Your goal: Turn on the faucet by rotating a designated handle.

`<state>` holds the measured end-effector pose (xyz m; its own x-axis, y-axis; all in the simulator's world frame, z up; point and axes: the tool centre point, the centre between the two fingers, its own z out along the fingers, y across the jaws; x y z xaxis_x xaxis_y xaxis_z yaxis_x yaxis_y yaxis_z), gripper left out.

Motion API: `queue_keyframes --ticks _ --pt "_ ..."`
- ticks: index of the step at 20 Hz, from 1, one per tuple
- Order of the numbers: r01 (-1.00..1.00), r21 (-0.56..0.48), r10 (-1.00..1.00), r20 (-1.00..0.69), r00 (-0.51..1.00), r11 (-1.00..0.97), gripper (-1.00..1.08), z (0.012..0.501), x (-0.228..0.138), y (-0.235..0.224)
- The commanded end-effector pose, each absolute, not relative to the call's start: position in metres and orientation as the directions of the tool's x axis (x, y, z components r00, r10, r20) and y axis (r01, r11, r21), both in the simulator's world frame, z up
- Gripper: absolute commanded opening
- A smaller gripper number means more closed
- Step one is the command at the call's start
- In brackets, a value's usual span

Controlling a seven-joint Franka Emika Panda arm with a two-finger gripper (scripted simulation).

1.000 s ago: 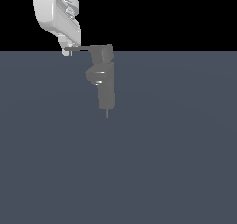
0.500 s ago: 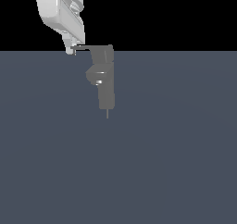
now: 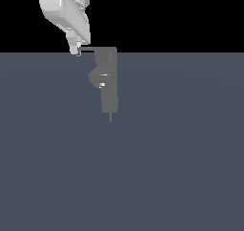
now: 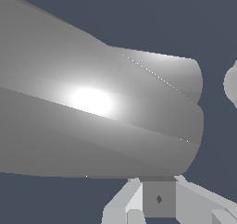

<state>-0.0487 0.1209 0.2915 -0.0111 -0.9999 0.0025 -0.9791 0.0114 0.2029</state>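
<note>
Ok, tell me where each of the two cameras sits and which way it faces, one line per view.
Exterior view: off the arm, looking across the grey floor at the faucet; the white gripper comes down from above at the handle's outer end on the exterior view's left.
Wrist view: on the wrist, pointed along the gripper; a large grey faucet surface fills it at close range.
Shared: the faucet and gripper; jaw state unclear in both.
</note>
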Motion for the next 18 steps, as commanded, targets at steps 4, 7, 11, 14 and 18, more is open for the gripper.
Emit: queue_keyframes --ticks 4,7,11,14,18 --pt "-0.979 0.203 -1.0 0.005 -0.011 0.012 -1.0 0.293 -0.054 0.111" --pt "-0.979 0.202 -1.0 0.005 -0.013 0.014 -1.0 0.294 -0.055 0.09" --pt "-0.98 0.2 -1.0 0.004 -0.016 0.017 -1.0 0.295 -0.056 0.062" --pt "-0.98 0.199 -1.0 0.003 -0.018 0.018 -1.0 0.296 -0.057 0.041" --pt "-0.98 0.197 -1.0 0.003 -0.021 0.021 -1.0 0.298 -0.059 0.012"
